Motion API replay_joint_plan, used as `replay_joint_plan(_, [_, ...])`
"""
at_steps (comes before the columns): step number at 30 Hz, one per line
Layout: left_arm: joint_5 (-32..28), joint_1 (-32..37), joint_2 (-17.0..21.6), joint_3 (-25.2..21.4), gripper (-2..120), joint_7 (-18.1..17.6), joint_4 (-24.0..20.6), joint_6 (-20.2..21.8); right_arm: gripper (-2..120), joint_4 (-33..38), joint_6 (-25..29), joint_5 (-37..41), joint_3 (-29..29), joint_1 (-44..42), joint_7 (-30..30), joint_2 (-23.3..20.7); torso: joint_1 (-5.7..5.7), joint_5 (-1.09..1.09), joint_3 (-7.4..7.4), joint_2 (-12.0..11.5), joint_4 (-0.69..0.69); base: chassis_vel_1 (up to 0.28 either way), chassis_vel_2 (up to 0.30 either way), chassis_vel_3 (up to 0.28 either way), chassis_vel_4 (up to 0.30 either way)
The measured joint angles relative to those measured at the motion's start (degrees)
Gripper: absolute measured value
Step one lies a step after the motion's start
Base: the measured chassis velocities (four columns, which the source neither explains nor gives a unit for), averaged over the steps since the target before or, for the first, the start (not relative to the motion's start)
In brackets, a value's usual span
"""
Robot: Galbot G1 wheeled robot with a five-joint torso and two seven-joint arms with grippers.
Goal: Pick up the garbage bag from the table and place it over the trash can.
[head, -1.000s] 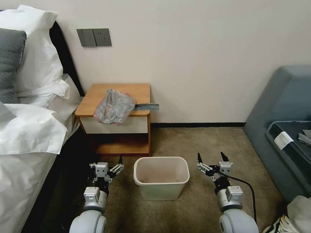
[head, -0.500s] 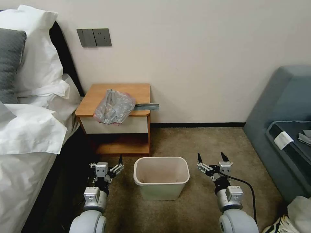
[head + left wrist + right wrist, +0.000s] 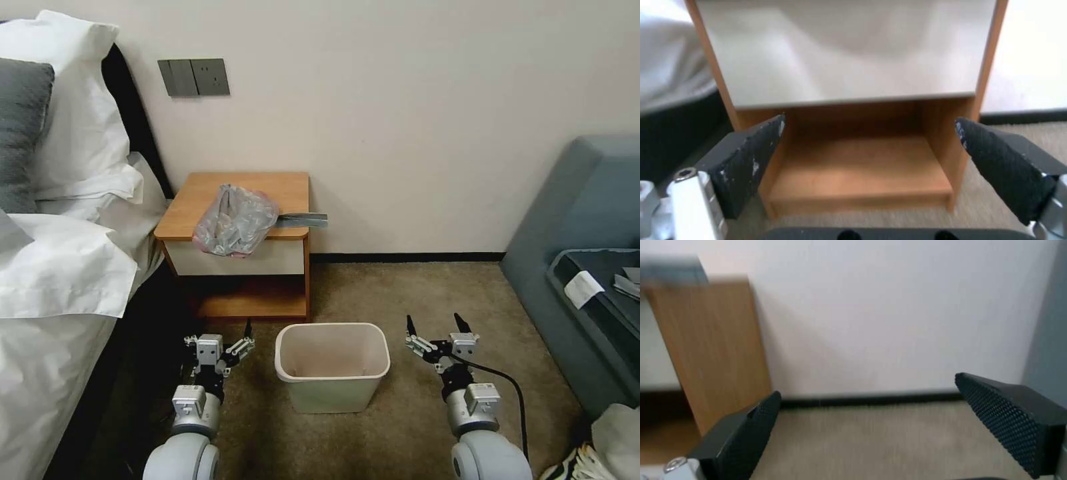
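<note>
Left gripper (image 3: 230,340) and right gripper (image 3: 435,327), fingers spread and holding nothing, hang low on either side of the trash can (image 3: 332,366) on open carpet. Beyond, the garbage bag (image 3: 235,221) lies crumpled on the table (image 3: 200,200), overhanging its front edge.

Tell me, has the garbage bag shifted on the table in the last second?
No. The garbage bag lies where it did, its lower edge hanging over the table's front edge, just left of the grey strip.
</note>
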Motion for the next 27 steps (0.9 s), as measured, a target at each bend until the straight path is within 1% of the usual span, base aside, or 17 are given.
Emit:
replay_joint_plan(1, [-3.3, -1.3, 3.2, -1.8, 99, -1.3, -0.5, -2.9, 100, 3.7, 1.9, 3.1, 0.7, -2.0, 0.9, -2.6, 0.00, -0.02, -0.01, 0.0, -0.02, 0.000, 0.000, 0.000, 0.000])
replay_joint_plan(2, [-4.2, -1.6, 4.1, -2.4, 99, -1.6, -0.7, -3.8, 100, 4.7, 2.5, 3.9, 0.9, -2.6, 1.2, -3.3, 0.00, -0.02, -0.01, 0.0, -0.02, 0.000, 0.000, 0.000, 0.000])
replay_joint_plan(3, [-8.9, -3.4, 8.6, -4.9, 99, -3.3, -1.4, -7.9, 100, 8.9, 4.3, 7.6, 1.4, -4.9, 2.2, -6.3, 0.00, -0.05, -0.01, 0.0, -0.04, 0.000, 0.000, 0.000, 0.000])
replay_joint_plan(6, [-10.6, -4.0, 10.1, -5.7, 100, -3.9, -1.7, -9.4, 100, 9.4, 4.4, 8.9, 1.1, -5.3, 2.5, -7.0, 0.00, 0.04, -0.01, 0.0, -0.01, 0.000, 0.000, 0.000, 0.000])
replay_joint_plan(7, [-10.9, -4.0, 10.3, -5.7, 100, -3.9, -1.7, -9.6, 100, 9.4, 4.6, 9.1, 0.8, -5.2, 2.6, -7.1, 0.00, 0.00, -0.01, 0.0, -0.02, 0.000, 0.000, 0.000, 0.000])
replay_joint_plan(8, [-10.9, -4.0, 10.3, -5.7, 100, -3.9, -1.7, -9.6, 100, 9.3, 4.8, 9.1, 0.7, -5.1, 2.7, -7.2, 0.00, -0.07, -0.01, 0.0, -0.01, 0.000, 0.000, 0.000, 0.000])
replay_joint_plan(11, [-11.0, -4.0, 10.3, -5.7, 100, -3.9, -1.7, -9.7, 100, 8.7, 5.6, 9.3, 0.5, -4.7, 3.3, -7.4, 0.00, 0.02, -0.01, 0.0, -0.02, 0.000, 0.000, 0.000, 0.000])
replay_joint_plan(13, [-11.8, -4.0, 10.5, -5.5, 100, -3.9, -1.7, -9.4, 100, 8.2, 6.5, 9.3, 0.5, -4.5, 3.6, -7.6, 0.00, -0.02, -0.01, 0.0, -0.02, 0.000, 0.000, 0.000, 0.000])
replay_joint_plan(15, [-16.2, -3.0, 11.3, -3.0, 100, -3.7, -1.7, -6.0, 100, 7.0, 8.2, 8.4, 0.7, -3.9, 3.8, -8.2, 0.00, 0.03, -0.01, 0.0, -0.02, 0.000, 0.000, 0.000, 0.000])
replay_joint_plan(16, [-18.5, -2.4, 11.5, -1.6, 100, -3.4, -1.7, -4.0, 100, 6.4, 8.7, 7.8, 0.8, -3.6, 3.7, -8.7, 0.00, -0.01, -0.01, 0.0, -0.02, 0.000, 0.000, 0.000, 0.000])
replay_joint_plan(18, [-19.3, -2.1, 11.6, -0.6, 100, -3.4, -1.6, -3.2, 100, 6.0, 9.0, 7.8, 0.8, -3.3, 3.5, -9.2, 0.00, -0.06, 0.00, 0.0, -0.02, 0.000, 0.000, 0.000, 0.000])
replay_joint_plan(19, [-19.7, -1.8, 11.7, 1.1, 100, -3.6, -1.0, -2.4, 100, 5.3, 9.7, 8.6, 0.3, -2.6, 2.6, -10.2, 0.00, 0.03, -0.01, 0.0, -0.04, 0.000, 0.000, 0.000, 0.000])
replay_joint_plan(21, [-19.5, -1.7, 11.6, 2.5, 100, -3.8, -0.5, -2.2, 100, 4.5, 10.0, 11.6, -1.1, -1.2, 1.3, -11.6, 0.00, -0.03, 0.00, 0.0, -0.03, 0.000, 0.000, 0.000, 0.000])
replay_joint_plan(23, [-19.3, -1.8, 11.6, 2.9, 100, -3.9, -0.5, -2.3, 100, 4.3, 9.9, 12.9, -1.8, -0.4, 1.4, -12.0, 0.00, -0.01, 0.00, 0.0, -0.01, 0.000, 0.000, 0.000, 0.000])
replay_joint_plan(24, [-19.2, -2.3, 11.7, 3.7, 100, -3.9, -0.3, -2.4, 100, 4.0, 8.7, 16.2, -3.2, 1.0, 1.9, -12.4, 0.00, 0.02, 0.00, 0.0, -0.01, 0.000, 0.000, 0.000, 0.000])
replay_joint_plan(25, [-19.2, -2.3, 11.7, 3.7, 100, -3.9, -0.3, -2.4, 100, 4.0, 8.7, 16.2, -3.2, 1.0, 1.9, -12.4, 0.00, 0.02, 0.00, 0.0, -0.01, 0.000, 0.000, 0.000, 0.000])
replay_joint_plan(27, [-19.0, -3.0, 12.3, 4.5, 100, -3.9, 0.0, -3.3, 100, 3.3, 6.3, 22.0, -5.0, 3.5, 3.0, -12.7, 0.00, 0.00, 0.00, 0.0, -0.05, 0.000, 0.000, 0.000, 0.000])
